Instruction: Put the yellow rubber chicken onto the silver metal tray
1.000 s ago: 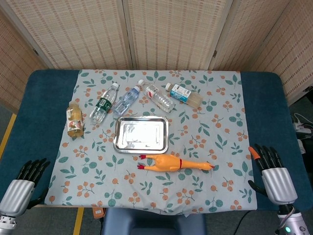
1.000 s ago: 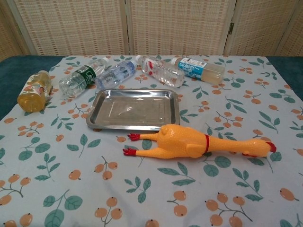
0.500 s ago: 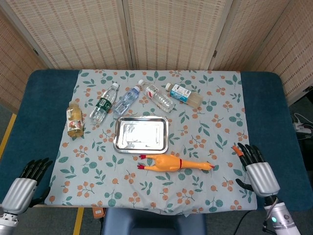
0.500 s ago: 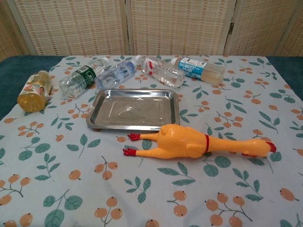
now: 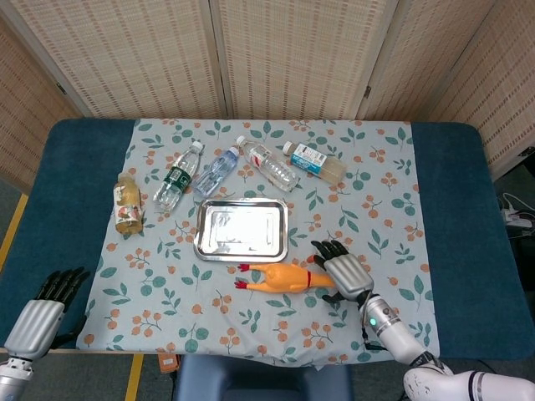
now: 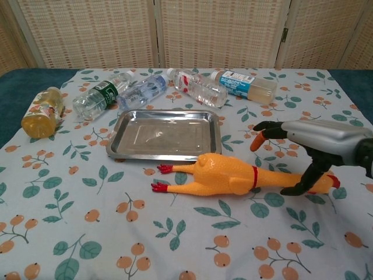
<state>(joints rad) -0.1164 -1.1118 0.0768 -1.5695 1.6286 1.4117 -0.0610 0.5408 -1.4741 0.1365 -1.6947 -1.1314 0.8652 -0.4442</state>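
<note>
Yellow rubber chicken (image 6: 233, 176) just beside tray (image 5: 242, 249); my right hand (image 5: 341, 273) swung in over its neck, fingers spread, grasping nothing. Grasp next. Left hand (image 5: 40, 311) idle, released.

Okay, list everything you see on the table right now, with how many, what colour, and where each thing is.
yellow rubber chicken: 1, yellow with red feet and collar, lying on its side just in front of the tray.
silver metal tray: 1, silver, middle of the cloth, nothing in it.
clear bottles: 4, clear plastic, lying in a row behind the tray.
amber bottle: 1, yellowish, lying left of the tray.
floral tablecloth: 1, pale with orange and green print, over the blue table.
left hand: 1, silver and black, near left table edge, holding nothing.
right hand: 1, silver and black, above the chicken's head end, fingers apart.
</note>
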